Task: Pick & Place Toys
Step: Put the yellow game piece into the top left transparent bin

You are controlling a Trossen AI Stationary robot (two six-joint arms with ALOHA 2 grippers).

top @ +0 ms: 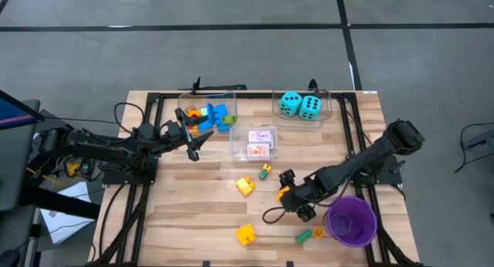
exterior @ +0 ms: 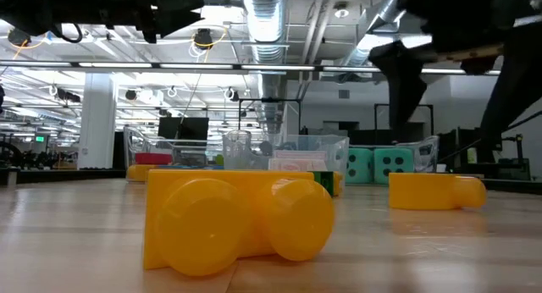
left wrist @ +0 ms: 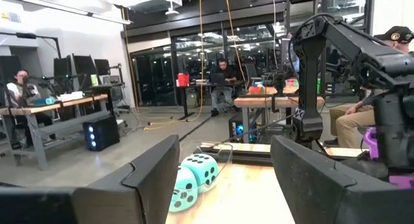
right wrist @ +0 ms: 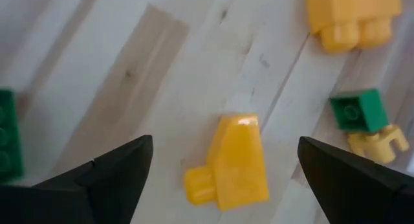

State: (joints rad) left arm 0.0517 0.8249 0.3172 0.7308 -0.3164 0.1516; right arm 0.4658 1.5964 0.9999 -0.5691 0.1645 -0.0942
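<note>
Two dice (top: 300,106), no readable writing
Right end effector (top: 296,199) hovered open over a yellow brick (right wrist: 230,162); left end effector (top: 191,137) stood open, empty.

Turquoise black-dotted dice (top: 300,106), yellow bricks (top: 245,187), purple cup (top: 351,221), red-and-white and purple-and-white card packs (top: 262,142).

No readable text, label or number anywhere.
</note>
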